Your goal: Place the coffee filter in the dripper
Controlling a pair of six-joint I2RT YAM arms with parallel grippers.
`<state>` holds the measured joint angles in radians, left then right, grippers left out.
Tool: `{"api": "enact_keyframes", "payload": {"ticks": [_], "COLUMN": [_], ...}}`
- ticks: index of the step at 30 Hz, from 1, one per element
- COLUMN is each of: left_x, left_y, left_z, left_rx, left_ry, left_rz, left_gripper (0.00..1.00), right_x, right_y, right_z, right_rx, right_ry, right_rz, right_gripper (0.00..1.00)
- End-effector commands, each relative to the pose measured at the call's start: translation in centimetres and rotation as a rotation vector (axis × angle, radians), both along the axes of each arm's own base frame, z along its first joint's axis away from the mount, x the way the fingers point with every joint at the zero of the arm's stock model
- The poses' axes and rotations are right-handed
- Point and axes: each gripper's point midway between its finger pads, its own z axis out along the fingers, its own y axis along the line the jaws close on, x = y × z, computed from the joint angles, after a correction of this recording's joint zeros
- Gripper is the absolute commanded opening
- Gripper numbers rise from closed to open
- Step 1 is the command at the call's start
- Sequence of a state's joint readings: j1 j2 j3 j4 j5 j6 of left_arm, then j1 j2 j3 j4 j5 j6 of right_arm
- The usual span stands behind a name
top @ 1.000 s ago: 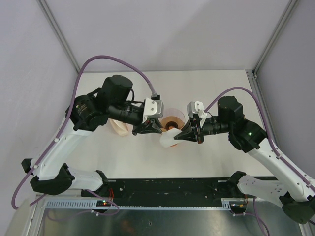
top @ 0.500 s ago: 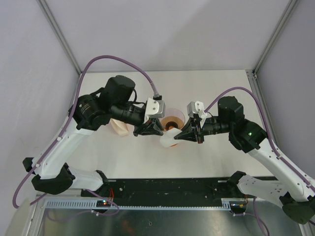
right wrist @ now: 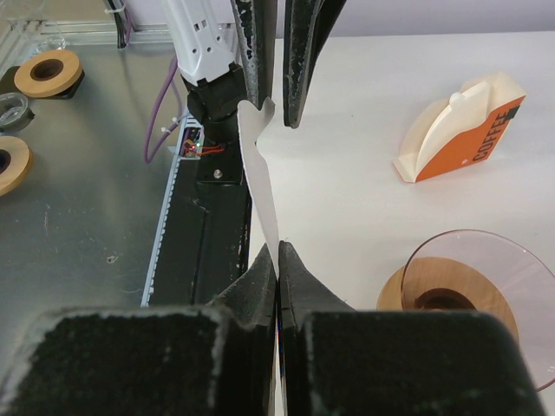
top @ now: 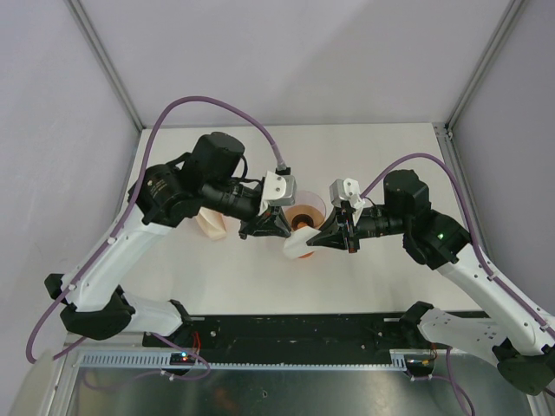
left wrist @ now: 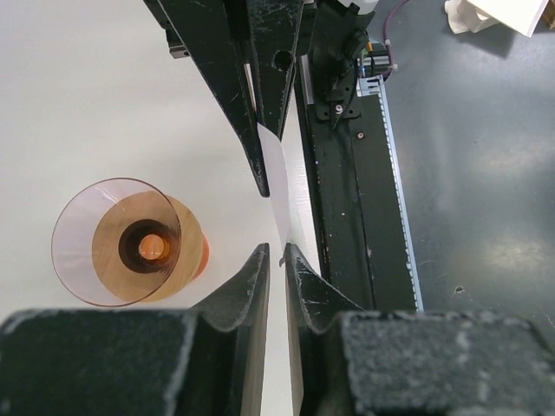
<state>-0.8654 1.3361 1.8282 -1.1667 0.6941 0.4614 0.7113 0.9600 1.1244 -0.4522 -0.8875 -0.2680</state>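
The coffee filter, a thin white paper cone, hangs in the air between both grippers, just in front of the dripper. My right gripper is shut on one edge of the filter. My left gripper is narrowly open, its fingertips on either side of the filter's opposite edge. The dripper is a translucent pinkish-orange funnel standing upright on the table, seen in the left wrist view and in the right wrist view.
A cream and orange holder with the stack of folded filters stands left of the dripper, also in the right wrist view. A black rail runs along the near table edge. Round discs lie on the metal shelf below.
My left arm has barely moved, but its gripper has narrowed at the filter's edge. The right gripper and the filter have stayed in place.
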Motion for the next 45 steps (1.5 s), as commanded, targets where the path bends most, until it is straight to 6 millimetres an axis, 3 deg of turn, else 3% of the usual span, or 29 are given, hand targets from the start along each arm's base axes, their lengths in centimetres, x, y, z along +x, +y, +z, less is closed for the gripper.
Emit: {"api": "enact_keyframes", "payload": {"ticks": [1, 10, 18, 25, 45], "left_x": [-0.4, -0.6, -1.0, -0.9, -0.9], "left_y": [-0.2, -0.2, -0.1, 0.1, 0.2], "left_z": [0.8, 1.1, 0.6, 1.4, 1.4], "left_rx": [-0.025, -0.032, -0.027, -0.054, -0.063], "left_ry": [0.023, 0.034, 0.046, 0.038, 0.055], "left_rz": [-0.009, -0.004, -0.026, -0.032, -0.04], "left_gripper": [0.17, 0.2, 0.12, 0.11, 0.15], "right_x": [-0.3, -0.1, -0.2, -0.3, -0.6], "right_y": [-0.2, -0.3, -0.3, -0.5, -0.5], "right_z": [2.2, 2.2, 2.3, 2.2, 2.1], "right_rx": [0.043, 0.041, 0.045, 0.039, 0.038], "right_ry": [-0.06, -0.065, -0.067, -0.064, -0.063], "right_rz": [0.007, -0.008, -0.001, -0.002, 0.009], "right_gripper": [0.0, 0.0, 0.0, 0.0, 0.0]}}
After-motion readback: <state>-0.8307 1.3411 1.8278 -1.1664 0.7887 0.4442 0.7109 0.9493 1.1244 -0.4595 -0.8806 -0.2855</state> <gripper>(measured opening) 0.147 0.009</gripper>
